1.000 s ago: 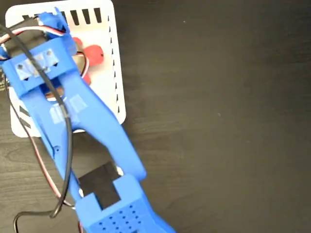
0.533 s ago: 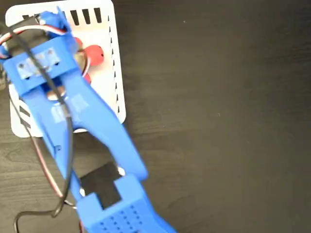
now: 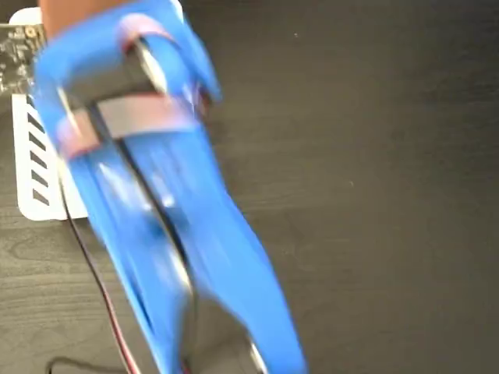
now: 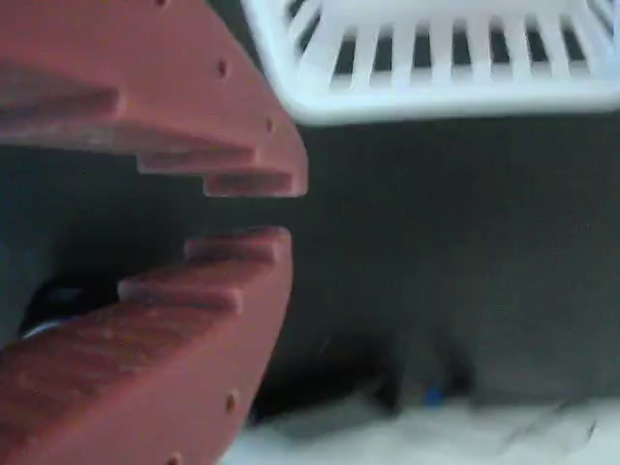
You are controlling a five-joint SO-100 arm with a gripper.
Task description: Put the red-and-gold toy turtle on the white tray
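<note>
Plainly the turtle shows in neither view now, so whether it lies on the tray cannot be checked. In the fixed view the tray [image 3: 39, 175] sits at the table's [image 3: 374, 195] upper left corner, and only its left wall with slanted slots is visible; the rest is hidden under the blurred blue arm [image 3: 171, 210], which crosses the picture from the bottom edge up to the top left.

In the wrist view the gripper [image 4: 250, 210] fills the left side: its two reddish fingers [image 4: 145, 116] stand slightly apart, a narrow gap between the stepped tips, with nothing between them. To the right and above, the tray's slotted wall [image 4: 436, 68] runs along the top edge, clear of the fingers, with dark table below it.

My judgement: with the claw empty and off the tray, the placing is probably done and only the arm's retreat remains, though the toy's resting place is unconfirmed.
</note>
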